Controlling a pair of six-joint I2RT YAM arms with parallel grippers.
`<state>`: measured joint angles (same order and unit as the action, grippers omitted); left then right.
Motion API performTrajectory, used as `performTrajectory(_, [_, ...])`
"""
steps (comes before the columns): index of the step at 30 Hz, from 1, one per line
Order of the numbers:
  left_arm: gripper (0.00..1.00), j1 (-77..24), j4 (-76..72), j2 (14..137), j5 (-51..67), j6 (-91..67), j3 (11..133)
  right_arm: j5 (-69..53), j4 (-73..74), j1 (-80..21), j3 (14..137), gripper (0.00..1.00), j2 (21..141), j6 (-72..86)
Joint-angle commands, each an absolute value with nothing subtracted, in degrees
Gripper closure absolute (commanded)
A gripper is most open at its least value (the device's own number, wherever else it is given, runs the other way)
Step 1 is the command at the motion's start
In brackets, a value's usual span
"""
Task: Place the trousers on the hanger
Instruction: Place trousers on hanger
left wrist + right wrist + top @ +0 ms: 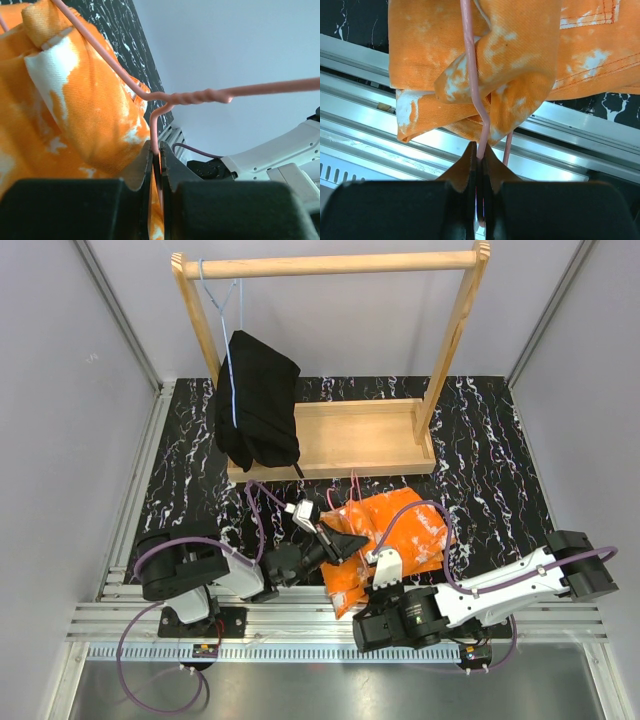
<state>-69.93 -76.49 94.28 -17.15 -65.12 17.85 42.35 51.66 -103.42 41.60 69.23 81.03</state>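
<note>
At the lower centre of the top view, a crumpled heap of the trousers point(400, 535) on the black marbled bench point(500, 440), between the two wrists. Left arm point(235, 575) reaching in from the lower left, right arm point(500, 590) from the lower right.

Left jaws: pressed together, with only a sliver of gap. Clamped in that gap, at bottom centre of the left wrist view, the thin pink wire of the hanger point(200, 96). Above the pinch, wire rising, bending at the twisted neck, then running off to the right edge. Another strand slanting up to the top left across the trousers point(85, 110). Cloth bulging against the left side of the jaws, touching them.

Right jaws: likewise closed to a hairline, gripping the hanger point(470, 75) at bottom centre of the right wrist view. From the pinch, wire climbing up over the folded trousers point(520, 50) to the top edge. Just right of the jaws, a second pink strand emerging from under the cloth, not held. Beneath the cloth's lower edge, an aluminium rail point(360, 65).

In the upper part of the top view, a wooden rack point(330, 265), with a black garment point(258, 410) hanging from a light-blue hanger point(232, 350) at its left end, well apart from the trousers.
</note>
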Motion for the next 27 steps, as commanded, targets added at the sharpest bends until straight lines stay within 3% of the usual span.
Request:
performTrajectory(1, [1.00, -69.52, -95.45, 95.97, -18.28, -64.16, 15.30, 44.47, 56.42, -104.15, 43.42, 0.97, 66.98, 83.84])
performTrajectory(2, [1.00, -69.43, -95.45, 96.15, -18.46, -64.25, 14.51, 44.65, 58.08, -104.15, 43.59, 0.94, 66.62, 83.93])
performTrajectory(4, [1.00, -69.43, -95.45, 96.50, -18.98, -64.60, 13.71, 45.70, 60.28, -104.15, 44.38, 0.75, 65.57, 84.55])
performTrajectory(8, [1.00, -69.43, -95.45, 97.12, -19.42, -64.69, 11.69, 48.95, 68.26, -104.15, 46.14, 0.25, 62.85, 86.48])
performTrajectory(11, [1.00, -69.43, -95.45, 97.21, -19.34, -64.77, 11.08, 53.43, 74.67, -103.80, 47.28, 0.12, 59.07, 89.20])
performTrajectory(12, [1.00, -69.43, -95.36, 97.21, -19.25, -64.78, 10.99, 55.44, 76.01, -103.71, 47.29, 0.12, 57.58, 91.47])
performTrajectory(18, [1.00, -69.52, -95.45, 97.73, -18.90, -64.95, 11.60, 54.51, 60.93, -94.06, 44.04, 0.11, 47.11, 70.56])
performTrajectory(27, [1.00, -69.52, -95.36, 97.30, -19.95, -65.83, 11.08, 43.96, 46.50, -74.46, 43.95, 0.09, 52.64, 50.29])
